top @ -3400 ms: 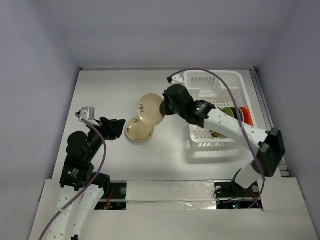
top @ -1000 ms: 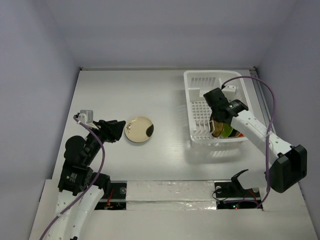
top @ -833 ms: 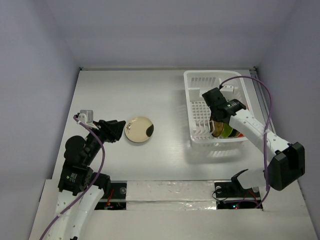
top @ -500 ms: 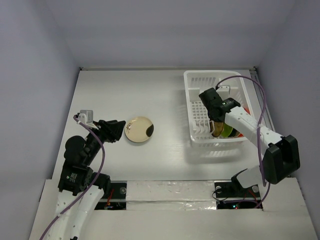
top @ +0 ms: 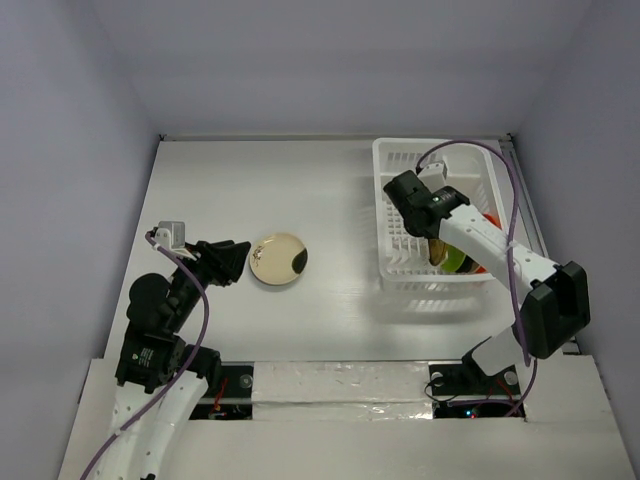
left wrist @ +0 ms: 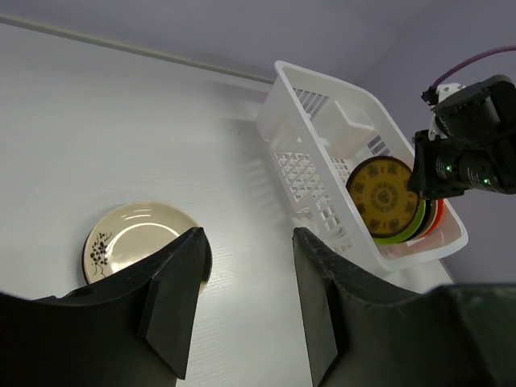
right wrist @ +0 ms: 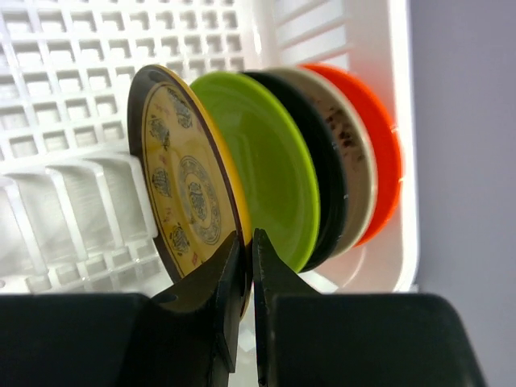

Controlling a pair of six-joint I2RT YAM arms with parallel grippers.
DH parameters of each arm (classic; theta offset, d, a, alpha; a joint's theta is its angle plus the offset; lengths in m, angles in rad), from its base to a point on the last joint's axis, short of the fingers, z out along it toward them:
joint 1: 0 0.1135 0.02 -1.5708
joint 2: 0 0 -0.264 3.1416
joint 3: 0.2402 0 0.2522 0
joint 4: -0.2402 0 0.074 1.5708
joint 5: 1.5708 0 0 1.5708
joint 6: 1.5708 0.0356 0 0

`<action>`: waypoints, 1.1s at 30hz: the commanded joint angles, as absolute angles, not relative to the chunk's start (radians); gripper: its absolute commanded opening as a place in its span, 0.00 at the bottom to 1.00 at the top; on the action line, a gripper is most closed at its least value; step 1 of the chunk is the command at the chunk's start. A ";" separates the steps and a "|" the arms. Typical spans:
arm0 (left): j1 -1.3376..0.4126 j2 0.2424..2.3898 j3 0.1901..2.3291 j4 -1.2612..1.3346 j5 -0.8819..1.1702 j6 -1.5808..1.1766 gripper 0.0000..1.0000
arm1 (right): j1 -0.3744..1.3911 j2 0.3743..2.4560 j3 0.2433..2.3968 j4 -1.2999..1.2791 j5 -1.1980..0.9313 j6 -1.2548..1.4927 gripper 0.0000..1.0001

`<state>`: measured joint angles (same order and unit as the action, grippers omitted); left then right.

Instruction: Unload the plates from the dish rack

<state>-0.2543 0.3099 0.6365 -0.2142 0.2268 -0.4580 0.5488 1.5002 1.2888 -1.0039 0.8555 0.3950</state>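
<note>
The white dish rack (top: 470, 160) stands at the right and holds several upright plates. My right gripper (top: 433, 232) reaches into it and is shut on the rim of the brown/yellow patterned plate (right wrist: 181, 185), with one finger on each face (right wrist: 247, 250). Behind that plate stand a lime green plate (right wrist: 266, 161), a black one (right wrist: 326, 177), a speckled tan one (right wrist: 359, 177) and an orange-red one (right wrist: 383, 137). A tan plate (top: 278, 259) lies flat on the table. My left gripper (top: 235, 262) is open and empty just left of it, and the plate also shows in the left wrist view (left wrist: 133, 242).
The rack's near wall (left wrist: 306, 173) and grid floor (right wrist: 81, 48) surround the plates. The right arm's purple cable (top: 505, 200) loops over the rack. Side walls enclose the table, and a rail (top: 520, 190) runs along the right edge.
The right arm put a tan plate down at the left, returned to the rack and closed on the patterned plate. Its wrist has shifted toward the far left. The left arm stayed still.
</note>
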 commanded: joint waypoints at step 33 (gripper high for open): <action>-0.258 0.344 0.657 -0.175 0.212 -0.460 0.45 | 0.880 1.671 1.465 -0.209 0.158 0.575 0.00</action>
